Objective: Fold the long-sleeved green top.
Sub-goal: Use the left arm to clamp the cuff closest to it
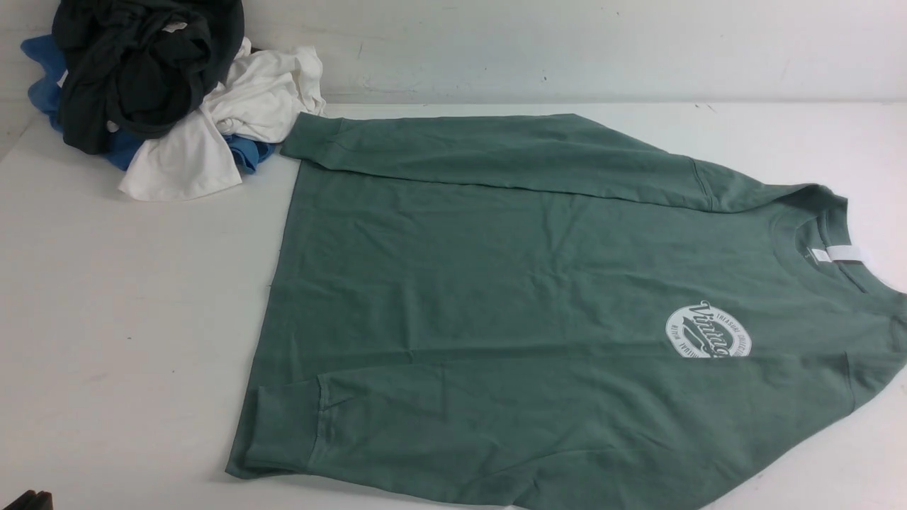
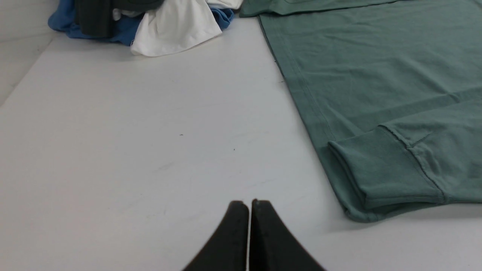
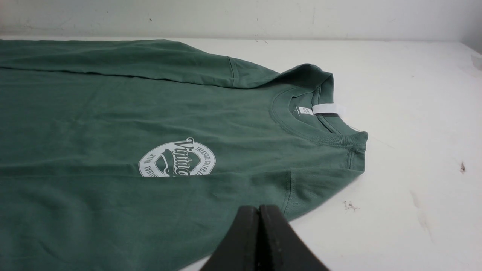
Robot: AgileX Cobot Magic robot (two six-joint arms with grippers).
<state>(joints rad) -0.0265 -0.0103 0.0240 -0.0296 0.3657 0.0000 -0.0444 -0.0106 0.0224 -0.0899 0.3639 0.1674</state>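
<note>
Left gripper (image 2: 249, 205): fingers pressed together, gripping nothing, poised over the bare white table (image 2: 131, 150).

Right gripper (image 3: 259, 209): fingers likewise pressed together. Its tips stand at the near shoulder edge of the green long-sleeved top (image 1: 496, 283). They are raised clear of the cloth.

The top lies flat and front-up on the table, ahead of both grippers and spanning the ground between them. Its hem end faces the left gripper's side and its ribbed neck (image 3: 320, 131) the right gripper's side. Both sleeves are folded in over the body.

The near cuff (image 2: 384, 169) rests at the hem corner, near the left gripper's tips but apart from them, ahead and toward the robot's right. That same sleeve covers the lower part of the round white logo (image 3: 177, 158), which lies just ahead of the right gripper. The white neck label (image 3: 327, 109) sits farther ahead, inside the collar.

Well ahead of the left gripper, against the wall (image 1: 567, 42), there is a heap. A dark garment (image 1: 142, 64) lies on top, with a white garment (image 1: 234, 120) and a blue garment (image 1: 42, 78) beneath. The white garment lies just beside the far cuff (image 1: 312, 138). Whether they touch cannot be told.
</note>
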